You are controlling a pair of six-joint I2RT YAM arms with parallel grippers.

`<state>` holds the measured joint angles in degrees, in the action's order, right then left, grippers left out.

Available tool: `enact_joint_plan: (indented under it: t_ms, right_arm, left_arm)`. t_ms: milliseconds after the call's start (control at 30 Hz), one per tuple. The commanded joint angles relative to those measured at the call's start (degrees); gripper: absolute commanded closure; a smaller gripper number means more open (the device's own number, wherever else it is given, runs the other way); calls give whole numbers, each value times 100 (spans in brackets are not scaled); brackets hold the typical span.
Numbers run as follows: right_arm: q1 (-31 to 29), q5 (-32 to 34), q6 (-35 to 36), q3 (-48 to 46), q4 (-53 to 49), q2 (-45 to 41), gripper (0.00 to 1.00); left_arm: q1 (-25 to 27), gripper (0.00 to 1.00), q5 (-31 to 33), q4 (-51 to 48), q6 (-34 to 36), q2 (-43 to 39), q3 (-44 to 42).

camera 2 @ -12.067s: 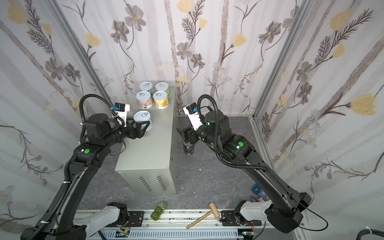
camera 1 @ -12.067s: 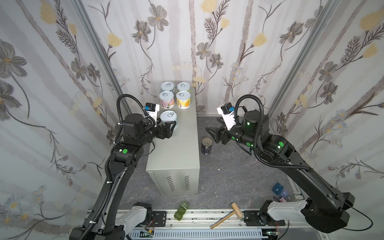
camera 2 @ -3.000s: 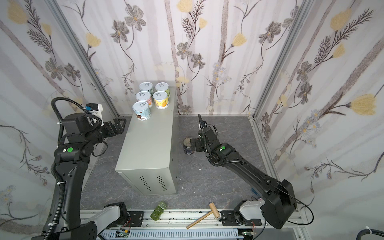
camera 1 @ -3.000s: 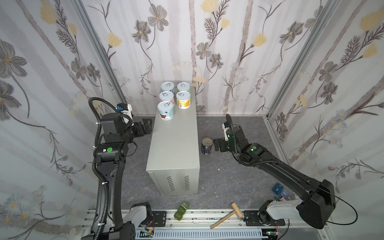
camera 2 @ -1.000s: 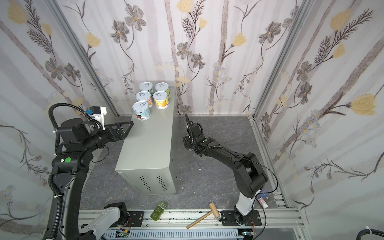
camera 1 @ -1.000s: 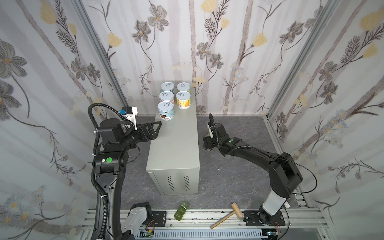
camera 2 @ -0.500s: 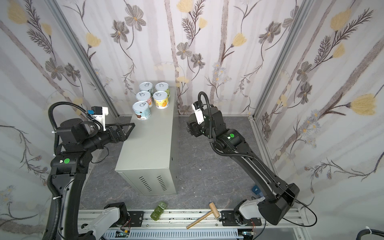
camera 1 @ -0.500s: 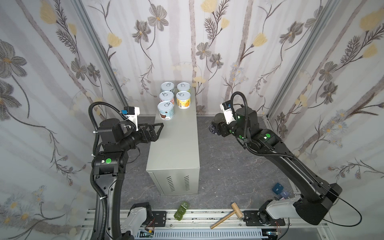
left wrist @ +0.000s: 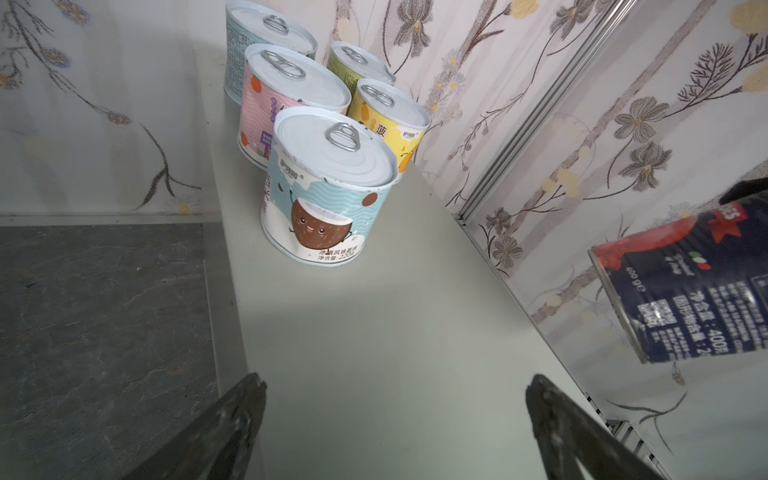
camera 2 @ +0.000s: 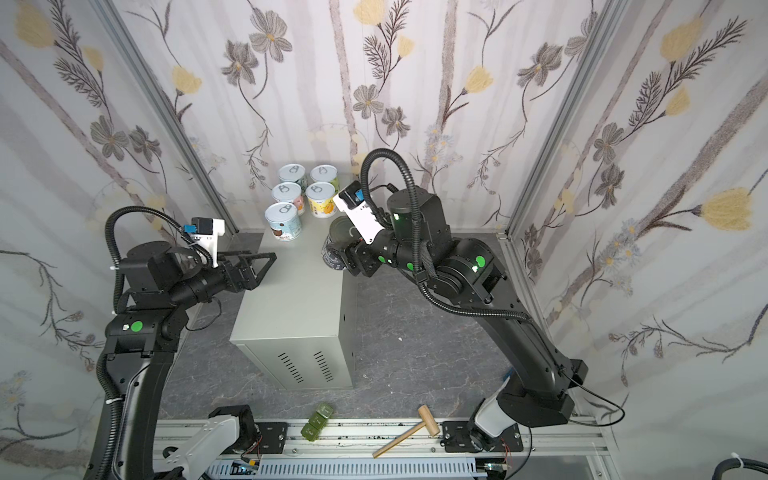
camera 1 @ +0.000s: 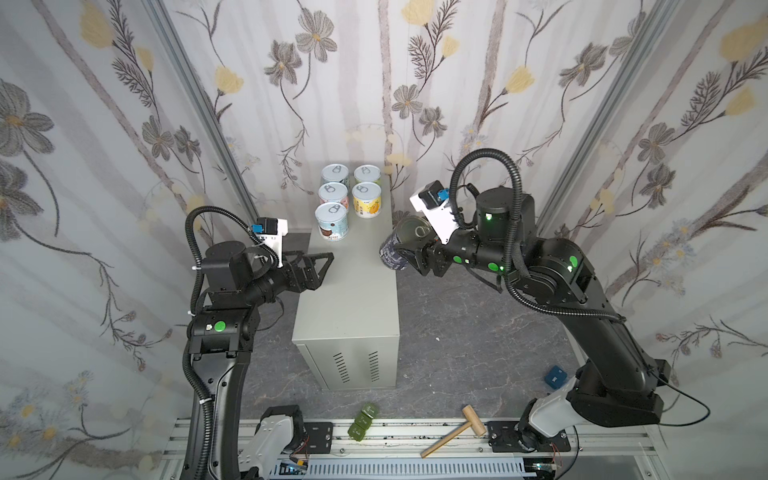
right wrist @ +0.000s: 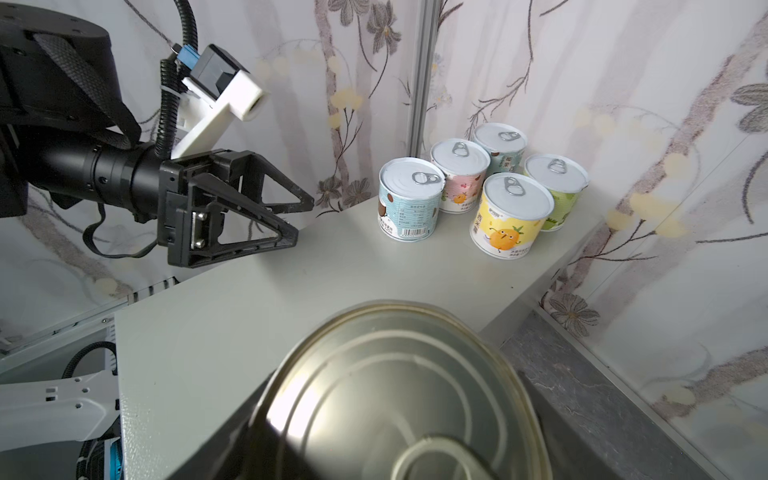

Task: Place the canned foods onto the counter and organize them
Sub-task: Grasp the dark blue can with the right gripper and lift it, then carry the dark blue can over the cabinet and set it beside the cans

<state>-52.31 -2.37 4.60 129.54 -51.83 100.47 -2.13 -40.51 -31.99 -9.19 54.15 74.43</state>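
Both top views: from high above the front rail (camera 1: pixel 415 432), tilted steeply down toward the back wall (camera 1: pixel 374 83), far enough for the whole counter (camera 1: pixel 353 291) and the floor (camera 1: pixel 457 332) around it; nearly one scene, set slightly sideways. Left wrist: close over the counter top, facing along it to the cans (left wrist: pixel 328 187), navy can (left wrist: pixel 685 291) at the frame edge. Right wrist: right behind the navy can's lid, facing across the counter to the same cans and the left gripper (right wrist: pixel 303 222)

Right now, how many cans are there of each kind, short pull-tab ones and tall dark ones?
Short pull-tab cans: 5
Tall navy can: 1
Total: 6
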Motion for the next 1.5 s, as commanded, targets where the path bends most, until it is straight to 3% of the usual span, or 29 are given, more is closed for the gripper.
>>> enact_joint_plan:
  t_ms: [0, 467, 767, 1067, 1333, 1467]
  right_arm:
    - [-141, 160, 179, 627, -246, 369, 35]
    - [-433, 194, 234, 925, -534, 947, 27]
    - [-464, 139, 208, 930, -238, 1067, 8]
    - [-465, 213, 100, 880, -286, 1029, 2]
    - [-473, 330, -95, -521, 329, 323, 1]
    - [-473, 244, -230, -1316, 777, -1, 6]
  left_arm:
    - [37, 0, 13, -28, 190, -61, -16]
    - [101, 0, 44, 37, 194, -141, -147]
    - [121, 0, 61, 1, 263, -177, -179]
    - [143, 0, 94, 11, 286, -183, -221]
    - [160, 0, 64, 121, 216, -190, -281]
    - [169, 0, 66, 114, 216, -213, -279]
